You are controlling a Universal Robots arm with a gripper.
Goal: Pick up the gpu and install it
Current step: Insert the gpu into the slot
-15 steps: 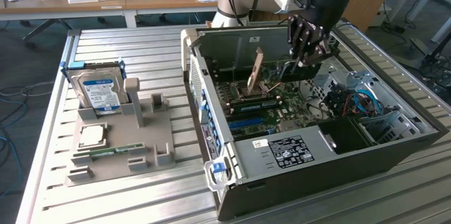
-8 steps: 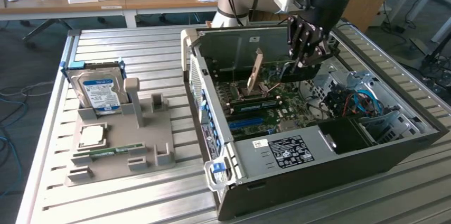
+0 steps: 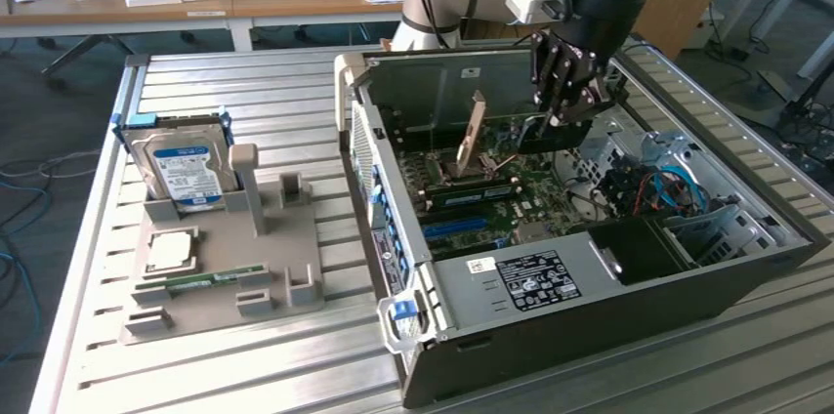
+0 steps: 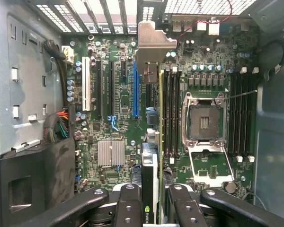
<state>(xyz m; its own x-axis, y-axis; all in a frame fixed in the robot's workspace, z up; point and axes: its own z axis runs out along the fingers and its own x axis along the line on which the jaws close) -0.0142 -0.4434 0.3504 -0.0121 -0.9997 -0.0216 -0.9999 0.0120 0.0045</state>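
Note:
The gpu [image 4: 150,165] is a thin dark card seen edge-on in the wrist view, its silvery end bracket [image 4: 154,45] pointing toward the case's rear slots. My gripper [image 4: 154,201] is shut on it, one black finger [image 4: 128,205] on each side. The card hangs over the green motherboard [image 4: 118,109], just beside the long blue slot [image 4: 136,90] and the memory slots [image 4: 170,113]; whether it touches the board I cannot tell. In the exterior view my gripper [image 3: 569,102] is inside the open computer case [image 3: 587,297], with the dark gpu [image 3: 550,133] under it.
On the exterior view's left, a grey holder [image 3: 280,268] carries the blue-labelled hard drive [image 3: 187,165], a processor chip [image 3: 172,251] and a green memory stick [image 3: 209,280]. An open processor socket [image 4: 204,120] lies on the board. Case walls and cables surround the gripper.

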